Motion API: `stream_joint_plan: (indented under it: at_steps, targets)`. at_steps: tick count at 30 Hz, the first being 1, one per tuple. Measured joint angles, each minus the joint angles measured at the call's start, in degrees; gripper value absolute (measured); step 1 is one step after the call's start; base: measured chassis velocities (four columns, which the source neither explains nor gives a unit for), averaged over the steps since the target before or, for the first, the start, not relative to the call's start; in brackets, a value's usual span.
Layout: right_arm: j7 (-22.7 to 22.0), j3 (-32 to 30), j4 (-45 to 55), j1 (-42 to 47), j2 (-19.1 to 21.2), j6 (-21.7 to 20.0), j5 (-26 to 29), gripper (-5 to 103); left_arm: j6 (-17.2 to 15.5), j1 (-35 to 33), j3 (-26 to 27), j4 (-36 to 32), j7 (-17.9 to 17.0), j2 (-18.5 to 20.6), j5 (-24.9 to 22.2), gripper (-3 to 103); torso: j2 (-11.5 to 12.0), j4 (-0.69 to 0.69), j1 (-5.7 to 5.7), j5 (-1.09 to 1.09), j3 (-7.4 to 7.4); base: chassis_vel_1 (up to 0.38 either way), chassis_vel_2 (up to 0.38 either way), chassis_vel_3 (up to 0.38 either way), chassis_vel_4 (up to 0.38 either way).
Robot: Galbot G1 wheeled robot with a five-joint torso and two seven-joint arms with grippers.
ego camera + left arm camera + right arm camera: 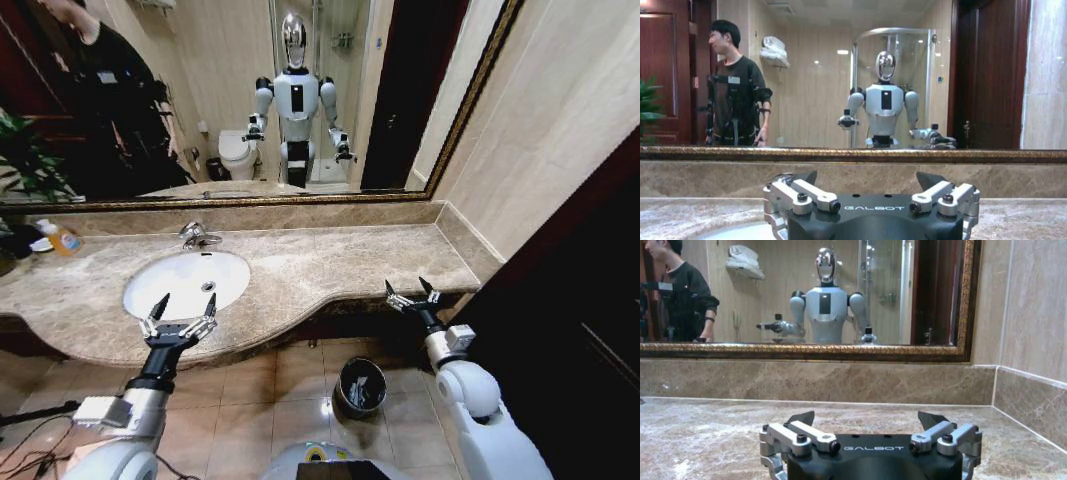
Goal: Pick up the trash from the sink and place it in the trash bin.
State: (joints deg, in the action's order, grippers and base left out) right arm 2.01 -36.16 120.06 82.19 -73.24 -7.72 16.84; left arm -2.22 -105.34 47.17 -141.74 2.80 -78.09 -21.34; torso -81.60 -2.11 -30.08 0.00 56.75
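Observation:
The sink, a white oval basin with a chrome tap, is set in the beige marble counter. My left gripper hovers open over the basin's front rim; in the left wrist view its fingers stand wide apart, with a sliver of the basin below. My right gripper is open and empty at the counter's front edge, far to the right of the sink, with bare marble beyond it. The trash bin stands on the floor between my arms. The trash is out of view; I make out no litter in the basin.
An orange-labelled soap bottle stands at the counter's back left beside a plant. A framed mirror covers the wall behind and reflects me and a person. A side wall closes the right end. Tiled floor lies below.

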Motion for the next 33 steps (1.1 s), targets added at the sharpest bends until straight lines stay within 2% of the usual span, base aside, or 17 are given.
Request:
stream_joint_plan:
  at_steps: [33]
  targets:
    - [0.0,0.0,-0.1,0.0,0.0,0.1,0.0,100,0.0,0.0,0.0,0.0,0.0,0.0,0.0,100,0.0,0.00,-0.01,0.00,0.00,0.000,0.000,0.000,0.000]
